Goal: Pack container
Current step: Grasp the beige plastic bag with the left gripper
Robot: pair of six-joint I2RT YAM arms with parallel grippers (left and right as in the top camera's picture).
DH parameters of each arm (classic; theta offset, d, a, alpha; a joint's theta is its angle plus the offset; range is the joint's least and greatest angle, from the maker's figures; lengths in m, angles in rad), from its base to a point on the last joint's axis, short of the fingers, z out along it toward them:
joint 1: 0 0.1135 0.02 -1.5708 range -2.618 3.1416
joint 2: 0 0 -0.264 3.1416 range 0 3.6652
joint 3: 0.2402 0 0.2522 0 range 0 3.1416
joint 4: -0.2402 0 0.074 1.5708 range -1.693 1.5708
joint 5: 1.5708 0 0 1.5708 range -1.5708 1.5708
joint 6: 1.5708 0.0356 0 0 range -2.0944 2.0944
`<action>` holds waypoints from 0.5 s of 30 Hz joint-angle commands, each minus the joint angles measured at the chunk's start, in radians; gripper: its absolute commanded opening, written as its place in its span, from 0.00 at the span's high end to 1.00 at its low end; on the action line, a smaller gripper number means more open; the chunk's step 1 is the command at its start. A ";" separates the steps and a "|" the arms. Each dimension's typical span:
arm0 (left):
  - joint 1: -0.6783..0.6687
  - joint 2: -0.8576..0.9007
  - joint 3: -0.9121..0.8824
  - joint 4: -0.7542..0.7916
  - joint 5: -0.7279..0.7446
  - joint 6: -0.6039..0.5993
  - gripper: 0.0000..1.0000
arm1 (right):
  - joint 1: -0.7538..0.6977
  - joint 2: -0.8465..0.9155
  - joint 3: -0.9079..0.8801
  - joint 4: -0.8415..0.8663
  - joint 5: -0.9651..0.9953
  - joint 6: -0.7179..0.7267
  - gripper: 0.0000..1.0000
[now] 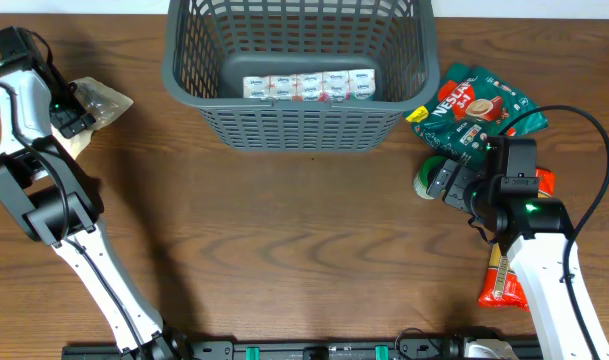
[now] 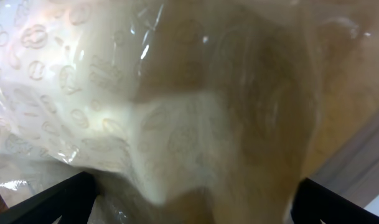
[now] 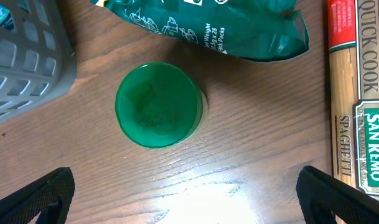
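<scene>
Overhead: bright, even light, sharp down to the basket mesh; soft shadow on table at lower left. Left wrist: bag badly out of focus, glints on film. Right wrist: sharp; glare patch on wood below lid

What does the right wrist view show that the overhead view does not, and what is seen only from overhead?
Only the right wrist view: the readable words QUICK COOK SPAGHETTI on the long packet, and the whole round green lid. Only the overhead view: the row of small white packs inside the container, and the clear bag at far left. Both: the green bag, part of the container, the lid and the packet.
</scene>
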 commanded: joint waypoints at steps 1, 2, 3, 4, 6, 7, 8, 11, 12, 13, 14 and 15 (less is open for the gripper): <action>0.009 0.045 -0.005 -0.003 0.030 -0.008 0.01 | -0.008 0.001 0.019 -0.001 0.004 0.021 0.01; 0.009 0.045 -0.005 -0.003 0.038 -0.004 0.00 | -0.008 0.001 0.019 -0.001 0.004 0.021 0.01; 0.010 0.045 -0.005 -0.003 0.048 0.014 0.01 | -0.008 0.001 0.019 -0.001 0.003 0.024 0.01; 0.010 0.045 -0.005 -0.003 0.051 0.034 0.05 | -0.008 0.001 0.019 -0.002 0.004 0.029 0.01; 0.010 0.045 -0.005 -0.003 0.051 0.088 0.09 | -0.008 0.001 0.019 -0.002 0.003 0.029 0.01; 0.010 0.045 -0.005 -0.003 0.050 0.110 0.11 | -0.008 0.001 0.019 -0.004 0.000 0.029 0.01; 0.010 0.045 -0.005 -0.006 0.050 0.126 0.15 | -0.008 0.001 0.019 -0.006 0.000 0.029 0.01; 0.010 0.045 -0.005 -0.006 0.050 0.142 0.31 | -0.008 0.001 0.019 -0.018 0.000 0.029 0.01; 0.010 0.045 -0.005 -0.006 0.050 0.142 0.36 | -0.008 0.001 0.019 -0.023 0.000 0.028 0.01; 0.010 0.045 -0.005 -0.006 0.050 0.142 0.42 | -0.008 0.001 0.019 -0.026 0.000 0.028 0.01; 0.010 0.045 -0.005 -0.006 0.050 0.142 0.50 | -0.008 0.001 0.019 -0.030 0.000 0.028 0.01; 0.010 0.045 -0.005 -0.006 0.050 0.142 0.59 | -0.008 0.001 0.019 -0.035 0.000 0.028 0.01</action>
